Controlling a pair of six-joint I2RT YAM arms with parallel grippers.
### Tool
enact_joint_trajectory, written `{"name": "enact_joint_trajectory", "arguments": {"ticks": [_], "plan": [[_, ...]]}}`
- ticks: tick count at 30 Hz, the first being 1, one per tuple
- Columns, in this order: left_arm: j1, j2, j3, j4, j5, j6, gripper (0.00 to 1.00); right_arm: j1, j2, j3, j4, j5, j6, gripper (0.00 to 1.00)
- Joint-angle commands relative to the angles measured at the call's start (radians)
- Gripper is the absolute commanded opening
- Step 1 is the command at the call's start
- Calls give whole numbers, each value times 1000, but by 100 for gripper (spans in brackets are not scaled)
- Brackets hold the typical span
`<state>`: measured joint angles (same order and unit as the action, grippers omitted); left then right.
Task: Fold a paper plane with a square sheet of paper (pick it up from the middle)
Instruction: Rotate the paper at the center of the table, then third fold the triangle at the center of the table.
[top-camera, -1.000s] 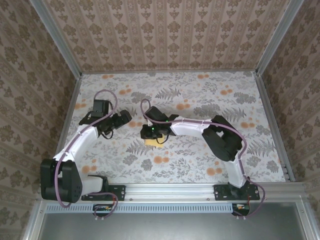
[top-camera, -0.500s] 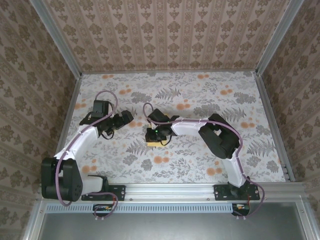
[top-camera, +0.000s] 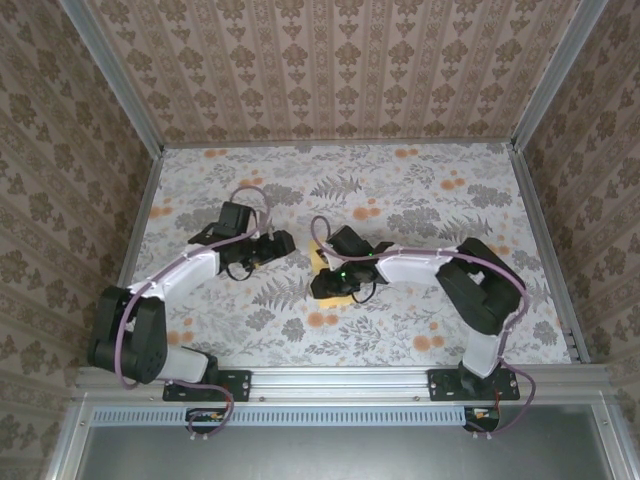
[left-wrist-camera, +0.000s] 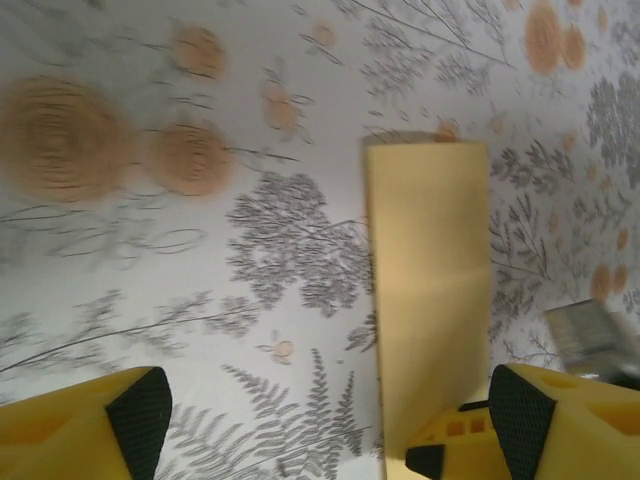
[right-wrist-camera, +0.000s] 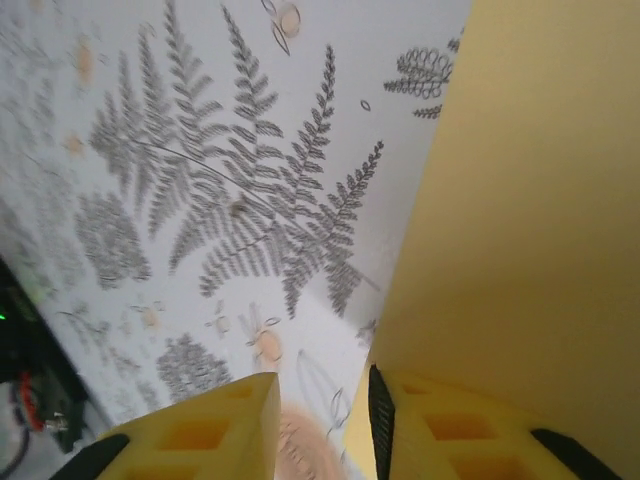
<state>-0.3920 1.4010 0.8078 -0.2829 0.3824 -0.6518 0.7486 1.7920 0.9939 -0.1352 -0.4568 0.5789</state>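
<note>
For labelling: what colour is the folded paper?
Plain yellow folded paper; best in left wrist view.

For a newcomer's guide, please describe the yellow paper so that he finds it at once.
On the flower-printed table, look at the middle. There is a long folded yellow paper sheet, plain and straight-edged, unlike the round orange printed flowers.

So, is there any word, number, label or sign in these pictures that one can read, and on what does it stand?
None: there is no readable text in these pictures.
The folded yellow sheet of paper is plain.
The table cover carries only printed ferns and orange flowers, and the wallpaper only a repeated ornament.
</note>
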Motion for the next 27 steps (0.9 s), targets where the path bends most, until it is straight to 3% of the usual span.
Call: {"name": "enact_joint_trajectory", "arguments": {"ticks": [1, 6, 14, 27], "plan": [[-58, 44, 45, 84, 35, -17, 76, -42, -114, -51, 36, 41, 98, 41], [-147, 149, 85, 143, 64, -42, 52, -105, -207, -156, 21, 115, 190, 46], [-220, 302, 127, 169, 56, -111, 26, -166, -318, -262, -15, 173, 290, 62], [-249, 405, 137, 75, -57, -135, 13, -149, -259, -257, -26, 126, 340, 60]]}}
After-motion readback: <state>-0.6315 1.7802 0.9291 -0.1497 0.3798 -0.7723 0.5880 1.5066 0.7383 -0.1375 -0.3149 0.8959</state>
